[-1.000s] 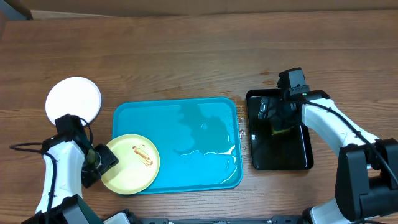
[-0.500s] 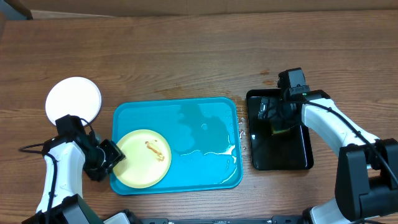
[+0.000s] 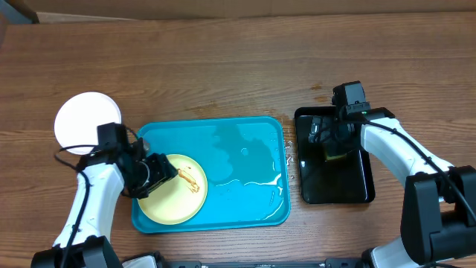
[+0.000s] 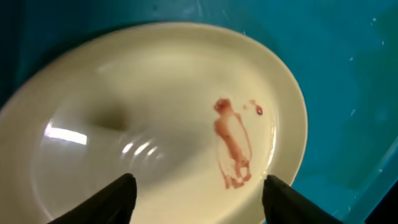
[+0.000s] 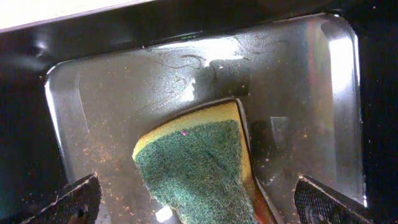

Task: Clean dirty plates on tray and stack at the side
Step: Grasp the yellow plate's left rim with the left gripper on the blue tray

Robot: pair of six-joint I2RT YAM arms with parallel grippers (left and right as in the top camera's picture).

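The smeared yellow-green plate, lately overhanging the tray's near-left rim, now lies fully inside. The left gripper hovers over it, spread and empty. The right gripper hangs spread above the sponge, so wiping is probably next.

- You have one plate in the tray's near-left corner.
- A second plate lies left of the tray.
- The smaller tray, at right, holds a sponge.

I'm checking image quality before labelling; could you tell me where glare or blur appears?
Left wrist: white glare streaks on the pale yellow plate, the fingertips soft. Right wrist: sheen on the black tray, sponge sharp. Overhead: bright reflection off water in the turquoise tray.
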